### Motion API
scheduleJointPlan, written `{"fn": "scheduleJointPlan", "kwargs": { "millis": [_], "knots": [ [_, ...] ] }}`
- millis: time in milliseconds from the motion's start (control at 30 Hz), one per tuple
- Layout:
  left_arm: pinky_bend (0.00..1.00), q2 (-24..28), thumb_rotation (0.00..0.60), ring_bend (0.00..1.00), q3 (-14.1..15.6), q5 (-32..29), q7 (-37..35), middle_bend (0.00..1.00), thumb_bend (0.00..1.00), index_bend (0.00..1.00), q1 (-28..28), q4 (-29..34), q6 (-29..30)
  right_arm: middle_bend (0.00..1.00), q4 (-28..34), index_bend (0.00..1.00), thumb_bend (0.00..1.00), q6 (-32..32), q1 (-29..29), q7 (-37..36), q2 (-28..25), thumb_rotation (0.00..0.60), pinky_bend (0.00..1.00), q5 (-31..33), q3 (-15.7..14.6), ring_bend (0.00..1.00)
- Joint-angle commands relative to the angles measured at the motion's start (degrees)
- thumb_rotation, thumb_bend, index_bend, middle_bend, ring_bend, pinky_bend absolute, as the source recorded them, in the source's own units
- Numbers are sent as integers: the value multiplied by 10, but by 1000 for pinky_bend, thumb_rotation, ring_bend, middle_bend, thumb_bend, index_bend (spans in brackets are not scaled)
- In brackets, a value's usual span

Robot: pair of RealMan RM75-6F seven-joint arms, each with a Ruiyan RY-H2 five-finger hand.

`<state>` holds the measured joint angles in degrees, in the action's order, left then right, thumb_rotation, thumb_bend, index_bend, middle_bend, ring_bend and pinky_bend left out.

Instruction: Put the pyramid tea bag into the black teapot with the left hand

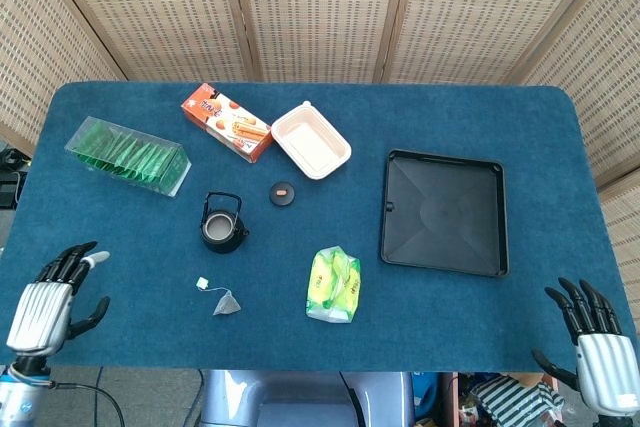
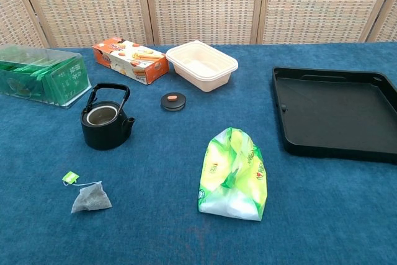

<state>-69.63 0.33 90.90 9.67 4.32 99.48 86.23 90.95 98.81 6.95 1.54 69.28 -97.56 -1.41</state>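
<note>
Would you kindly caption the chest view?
Tea bag lies in front of the open teapot; no hands visible.

On the blue table [image 1: 150, 247], the pyramid tea bag [image 1: 227, 303] lies just in front of the black teapot [image 1: 222, 223] (its lid [image 1: 282, 193] sits apart to the right). The left hand [image 1: 48, 300] hovers at the near left edge, fingers [image 1: 72, 259] spread; the right hand [image 1: 598, 345] waits at the near right corner, likewise empty.

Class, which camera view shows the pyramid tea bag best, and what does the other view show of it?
The chest view: the pyramid tea bag appears large, with its mesh, string and green tag clear. The head view shows the tea bag only as a small grey shape with a pale tag, below the black teapot.
</note>
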Motion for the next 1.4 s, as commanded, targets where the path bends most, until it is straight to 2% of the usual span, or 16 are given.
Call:
{"fn": "scheduleJointPlan", "kwargs": {
  "millis": [33,233,367,533,700,1167,1400],
  "knots": [
    [427,5,600,265,1,15,31,270,363,249,28,1,-40,196,0,198,103,1,2,0,0,600,165,1,0,62],
    [564,5,600,445,-2,21,61,440,364,339,67,-1,-97,195,0,198,102,2,5,0,0,600,165,4,-2,62],
    [601,-6,600,515,-7,16,87,526,366,389,96,-8,-139,196,-1,198,103,6,9,0,-1,600,165,5,-2,62],
    [646,-25,600,599,-16,-10,124,627,360,404,127,-21,-191,196,0,198,103,7,12,1,-2,600,165,9,-1,62],
    [657,-44,600,626,-19,-35,152,660,268,409,146,-36,-223,196,0,198,103,4,13,2,-3,600,165,12,-1,62],
    [678,-93,600,657,-33,-98,192,702,268,413,189,-79,-275,196,1,198,103,1,15,2,-4,600,165,19,1,62],
    [678,-126,600,661,-36,-131,201,710,268,455,212,-107,-301,196,-4,198,102,4,20,-4,-5,600,165,27,3,62]
  ]
}}
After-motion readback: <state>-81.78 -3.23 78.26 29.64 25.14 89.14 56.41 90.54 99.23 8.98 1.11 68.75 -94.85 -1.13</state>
